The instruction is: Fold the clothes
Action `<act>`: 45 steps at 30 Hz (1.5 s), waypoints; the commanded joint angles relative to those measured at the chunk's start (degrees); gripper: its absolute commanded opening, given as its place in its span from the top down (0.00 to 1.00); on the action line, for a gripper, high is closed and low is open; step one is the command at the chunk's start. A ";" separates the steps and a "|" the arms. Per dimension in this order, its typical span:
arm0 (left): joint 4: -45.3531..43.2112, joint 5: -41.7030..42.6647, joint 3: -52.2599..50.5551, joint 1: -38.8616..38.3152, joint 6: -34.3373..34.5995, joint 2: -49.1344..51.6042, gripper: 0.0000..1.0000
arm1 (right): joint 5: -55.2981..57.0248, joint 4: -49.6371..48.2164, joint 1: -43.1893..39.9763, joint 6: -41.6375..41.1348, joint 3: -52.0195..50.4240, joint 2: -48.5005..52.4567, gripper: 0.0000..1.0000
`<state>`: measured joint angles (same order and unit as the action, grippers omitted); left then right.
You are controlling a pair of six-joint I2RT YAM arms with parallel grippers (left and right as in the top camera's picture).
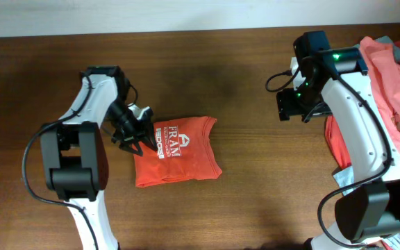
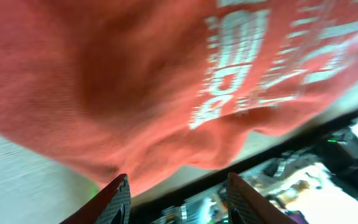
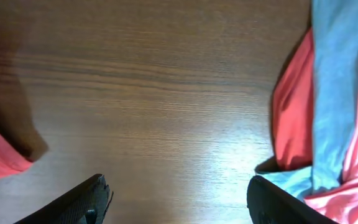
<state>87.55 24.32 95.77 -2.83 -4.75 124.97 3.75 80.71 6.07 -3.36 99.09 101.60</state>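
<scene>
Near the table's centre, you will find the folded orange-red T-shirt with white lettering [image 1: 179,156] lying flat on the dark wooden table [image 1: 242,69]. Your left gripper [image 2: 178,180] sits at its left edge, fingers parted, gripping nothing. Your right gripper [image 3: 179,186] hangs over bare wood, jaws wide and empty, just left of the heaped salmon-pink and teal-grey shirts [image 1: 394,76] at far right.

A folded shirt [image 1: 179,163] lies on the table [image 1: 242,62], the left gripper [image 1: 136,141] at its left edge. A pile [image 1: 394,76] sits far right.
</scene>
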 commanded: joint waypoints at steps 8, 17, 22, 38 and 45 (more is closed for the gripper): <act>-4.46 -7.76 -0.11 -0.42 0.61 0.61 0.50 | -6.38 0.35 -0.09 4.00 -0.33 0.02 0.24; -6.14 -9.84 -1.27 -0.55 2.21 0.61 0.50 | -6.38 0.35 -0.09 4.02 -0.33 0.02 0.24; -9.03 -9.77 -4.13 -0.57 2.56 0.61 0.65 | -6.38 0.33 -0.09 4.02 -0.33 0.02 0.24; -6.43 -25.18 -4.24 -0.83 9.42 0.59 0.82 | -6.34 0.28 -0.09 4.02 -0.33 0.02 0.24; -9.66 -21.14 -8.20 -0.85 6.29 0.61 0.77 | -6.34 0.31 -0.09 4.04 -0.33 0.02 0.24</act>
<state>79.48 2.37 90.43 -3.55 3.22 125.05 -2.07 80.84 6.09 0.32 99.09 101.60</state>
